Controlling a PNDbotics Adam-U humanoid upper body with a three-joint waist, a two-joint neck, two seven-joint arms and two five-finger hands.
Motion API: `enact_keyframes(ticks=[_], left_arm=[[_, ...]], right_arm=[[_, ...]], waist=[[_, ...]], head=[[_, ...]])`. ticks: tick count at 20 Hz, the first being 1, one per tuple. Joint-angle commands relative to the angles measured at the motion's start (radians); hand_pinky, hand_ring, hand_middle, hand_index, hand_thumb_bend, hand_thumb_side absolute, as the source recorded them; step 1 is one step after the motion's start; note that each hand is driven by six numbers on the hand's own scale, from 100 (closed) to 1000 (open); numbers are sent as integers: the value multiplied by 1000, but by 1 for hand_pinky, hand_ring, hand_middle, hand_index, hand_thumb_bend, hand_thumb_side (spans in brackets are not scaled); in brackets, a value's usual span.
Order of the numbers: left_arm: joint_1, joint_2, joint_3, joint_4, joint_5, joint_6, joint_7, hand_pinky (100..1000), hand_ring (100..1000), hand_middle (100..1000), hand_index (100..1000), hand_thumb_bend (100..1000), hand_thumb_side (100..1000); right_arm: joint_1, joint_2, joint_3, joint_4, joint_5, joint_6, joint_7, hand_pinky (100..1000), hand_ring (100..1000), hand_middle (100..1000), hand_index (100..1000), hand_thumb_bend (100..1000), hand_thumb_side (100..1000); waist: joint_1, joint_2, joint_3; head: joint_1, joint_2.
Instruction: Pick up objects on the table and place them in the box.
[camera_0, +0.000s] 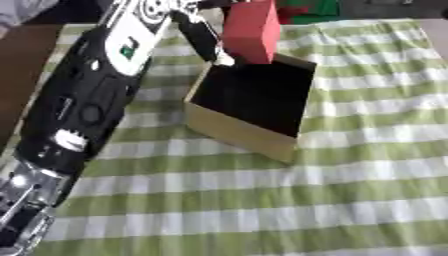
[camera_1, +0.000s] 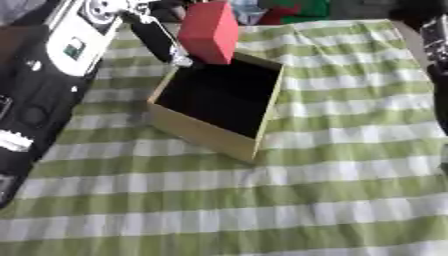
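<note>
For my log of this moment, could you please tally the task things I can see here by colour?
Red: 1, the block held by the left robot hand above the box.
Tan: 1, the open box.
Total: 2.

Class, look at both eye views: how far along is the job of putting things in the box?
Done: nothing visible; the box looks dark inside. In hand: the left hand holds a red block over the box's far edge. Left: lower and release it; more red and green items lie beyond the box.

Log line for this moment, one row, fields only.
left hand: holding red block | block: over far edge of box | box: open, looks empty | right hand: at right edge of right eye view
</note>
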Motion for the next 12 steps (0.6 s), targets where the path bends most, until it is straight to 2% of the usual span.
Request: enact_keyframes(ticks=[1,4,7,9,10,11,12], left_arm=[[-13,-1,-1,26,-18,-8,48,845,556,568,731,218,100],[-7,-8,-7,53,-25,-36,56,856,611,635,789,331,100],[-1,-8,-11,70,-36,-73,31,856,663,687,830,400,100],[3,-8,-10,78,-49,-97,15,850,709,740,868,481,100],[4,-9,-8,80,-56,-106,13,843,734,761,886,551,100],[6,-10,-6,82,-63,-117,13,842,738,768,894,589,148],[7,-10,-4,84,-67,-129,15,839,749,786,908,639,250]], right_arm=[[-15,-10,-5,-20,-7,-1,3,919,756,693,893,100,573],[-14,-10,-5,-20,-7,-1,2,919,756,693,893,100,574],[-14,-10,-6,-20,-6,-1,1,920,756,693,893,100,576],[-13,-9,-6,-20,-7,-1,1,920,755,693,893,100,578],[-13,-8,-6,-20,-7,-1,1,920,755,693,894,100,579],[-14,-7,-6,-20,-8,-1,2,920,755,693,894,100,579],[-14,-6,-6,-20,-8,-1,2,920,755,693,894,100,580]], waist=[[-1,-16,-2],[1,-14,-4],[2,-13,-6],[3,-12,-6],[4,-11,-7],[4,-10,-7],[4,-10,-7]], head=[[-1,-12],[-3,-12],[-6,-11],[-7,-11],[-7,-11],[-7,-12],[-7,-12]])
